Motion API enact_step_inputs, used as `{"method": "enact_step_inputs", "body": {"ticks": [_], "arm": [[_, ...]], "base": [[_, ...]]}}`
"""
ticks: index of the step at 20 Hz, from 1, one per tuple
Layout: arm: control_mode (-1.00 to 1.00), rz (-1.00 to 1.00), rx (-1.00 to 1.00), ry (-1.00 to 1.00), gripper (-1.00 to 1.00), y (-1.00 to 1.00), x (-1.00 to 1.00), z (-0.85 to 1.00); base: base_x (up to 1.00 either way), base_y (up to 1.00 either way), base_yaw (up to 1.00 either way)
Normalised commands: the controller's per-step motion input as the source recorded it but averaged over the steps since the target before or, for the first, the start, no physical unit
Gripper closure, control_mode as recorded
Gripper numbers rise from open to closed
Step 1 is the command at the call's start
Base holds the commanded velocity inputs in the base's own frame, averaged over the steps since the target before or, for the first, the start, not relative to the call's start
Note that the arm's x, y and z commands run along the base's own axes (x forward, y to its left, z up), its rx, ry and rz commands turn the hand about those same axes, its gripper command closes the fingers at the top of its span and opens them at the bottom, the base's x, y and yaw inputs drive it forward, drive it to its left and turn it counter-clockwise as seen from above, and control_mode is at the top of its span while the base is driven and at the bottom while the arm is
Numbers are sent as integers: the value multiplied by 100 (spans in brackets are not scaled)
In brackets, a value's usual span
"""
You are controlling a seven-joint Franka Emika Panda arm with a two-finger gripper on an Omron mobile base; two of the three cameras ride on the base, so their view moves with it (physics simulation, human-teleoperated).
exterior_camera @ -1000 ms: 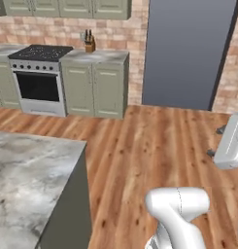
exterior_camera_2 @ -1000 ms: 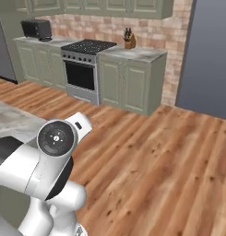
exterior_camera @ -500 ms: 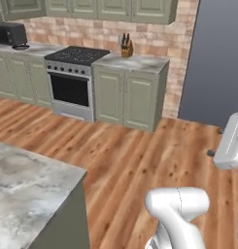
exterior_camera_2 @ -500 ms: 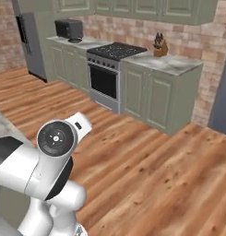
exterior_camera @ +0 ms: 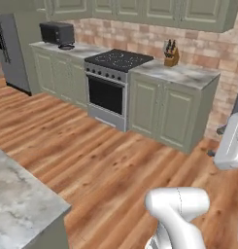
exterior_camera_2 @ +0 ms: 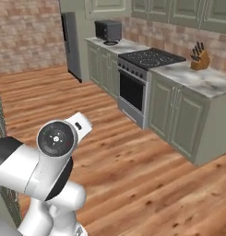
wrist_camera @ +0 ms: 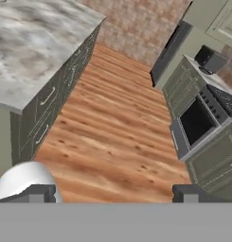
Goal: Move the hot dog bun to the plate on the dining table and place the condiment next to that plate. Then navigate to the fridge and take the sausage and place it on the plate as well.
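Observation:
My gripper (wrist_camera: 115,194) is open, its two dark fingertips (wrist_camera: 38,193) standing wide apart over bare wooden floor with nothing between them. The white hand (exterior_camera: 230,141) hangs at the right edge of the left base view. The tall grey fridge (exterior_camera: 9,52) stands at the far left end of the cabinet run, and it also shows in the right base view as the fridge (exterior_camera_2: 71,44) and in the hand view as a dark fridge (wrist_camera: 168,49). The hot dog bun, plate, dining table, condiment and sausage are out of view.
A stove (exterior_camera: 113,87) sits between green cabinets with marble tops; a toaster oven (exterior_camera: 57,33) and a knife block (exterior_camera: 171,54) stand on them. A marble-topped island with green drawers (wrist_camera: 37,52) is close at my left. Wooden floor (exterior_camera: 91,151) lies open between.
The whole scene has slid rightward as the base turned left. The fridge and toaster oven have come into view, and the big grey panel on the right has gone. The gripper stays open.

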Motion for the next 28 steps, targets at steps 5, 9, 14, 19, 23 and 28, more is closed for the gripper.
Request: {"method": "enact_step_inputs", "body": {"ticks": [5,9,14,19,23,28], "arm": [[100,0,0,0,-100,0,0,0],[100,0,0,0,-100,0,0,0],[100,0,0,0,-100,0,0,0],[100,0,0,0,-100,0,0,0],[100,0,0,0,-100,0,0,0],[100,0,0,0,-100,0,0,0]], "base": [[100,-39,48],[100,-31,50],[100,-13,51],[100,-10,48],[100,-19,48],[100,-45,40]]}}
